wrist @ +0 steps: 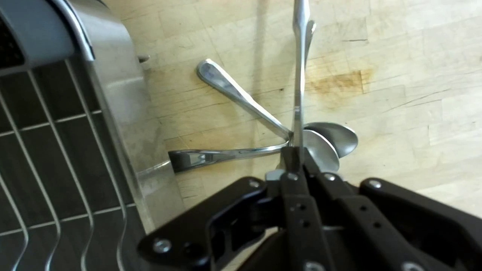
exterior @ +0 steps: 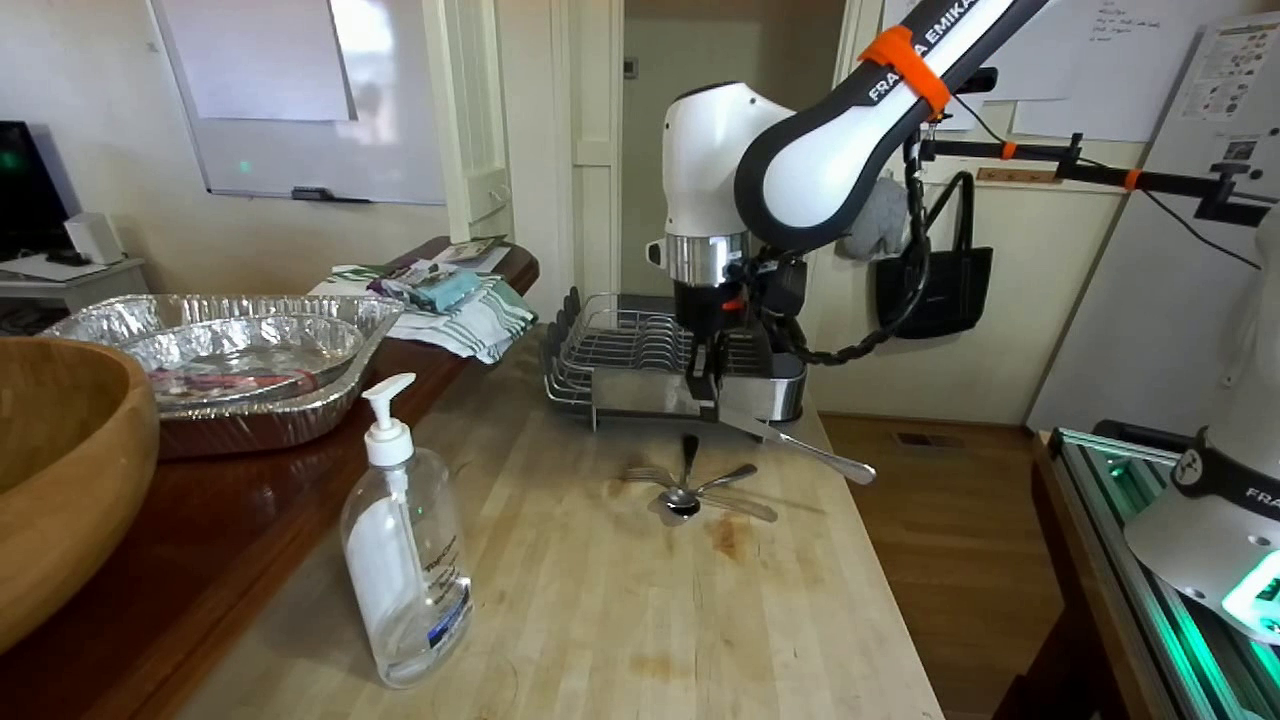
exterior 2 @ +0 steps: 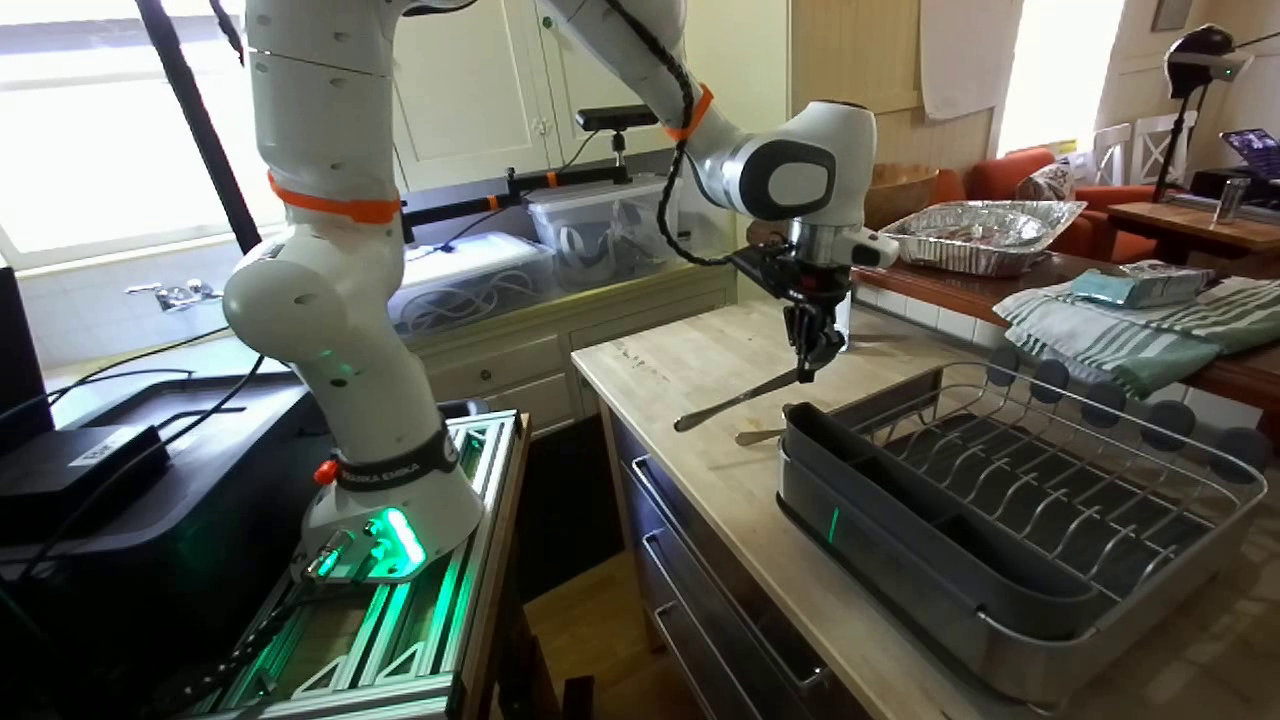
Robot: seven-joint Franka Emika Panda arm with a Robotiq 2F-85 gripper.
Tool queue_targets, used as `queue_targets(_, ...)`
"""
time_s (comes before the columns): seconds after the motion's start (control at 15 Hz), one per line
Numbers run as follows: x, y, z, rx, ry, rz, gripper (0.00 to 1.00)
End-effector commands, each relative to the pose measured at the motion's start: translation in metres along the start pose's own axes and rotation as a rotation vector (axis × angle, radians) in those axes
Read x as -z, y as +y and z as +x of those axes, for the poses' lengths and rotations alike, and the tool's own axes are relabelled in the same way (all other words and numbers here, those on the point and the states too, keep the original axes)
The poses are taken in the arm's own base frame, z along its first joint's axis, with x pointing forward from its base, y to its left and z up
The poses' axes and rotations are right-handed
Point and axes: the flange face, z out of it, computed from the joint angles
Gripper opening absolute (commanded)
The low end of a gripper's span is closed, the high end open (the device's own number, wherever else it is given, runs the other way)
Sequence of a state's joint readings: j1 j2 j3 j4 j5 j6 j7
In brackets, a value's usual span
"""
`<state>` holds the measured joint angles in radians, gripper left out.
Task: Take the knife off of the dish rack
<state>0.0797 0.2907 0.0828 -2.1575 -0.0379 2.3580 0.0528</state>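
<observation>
The silvery knife (wrist: 299,75) is in my gripper (wrist: 301,152), whose fingertips are shut on its blade. In both exterior views the knife (exterior: 828,460) (exterior 2: 735,400) hangs in the air above the wooden counter, with its handle pointing away from the fingers. The gripper (exterior: 708,400) (exterior 2: 806,372) points down beside the dish rack. The dish rack (exterior 2: 1180,595) is silvery wire with a grey base and a grey cutlery holder; its metal side (wrist: 130,101) is at the left of the wrist view. The knife is apart from the rack.
Loose spoons (wrist: 320,150) and a fork (exterior: 648,475) lie on the counter below the gripper. A clear pump bottle (exterior: 405,570) stands on the counter. A foil tray (exterior: 335,415), a wooden bowl (exterior: 110,420) and towels (exterior: 470,325) sit on the raised brown ledge.
</observation>
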Motion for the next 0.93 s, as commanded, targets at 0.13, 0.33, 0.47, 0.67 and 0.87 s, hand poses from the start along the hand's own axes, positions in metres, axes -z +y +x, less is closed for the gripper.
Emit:
queue_targets(0.13,-0.027,0.002,0.021,0.022,-0.016,-0.033,0.01)
queue_targets(0.33,-0.037,0.004,0.028,0.025,-0.018,-0.043,0.01)
queue_targets(0.47,-0.043,0.003,0.033,0.028,-0.013,-0.046,0.01)
queue_targets(0.67,-0.053,0.002,0.040,0.036,-0.011,-0.058,0.01)
queue_targets(0.87,-0.066,0.002,0.047,0.044,-0.010,-0.070,0.01)
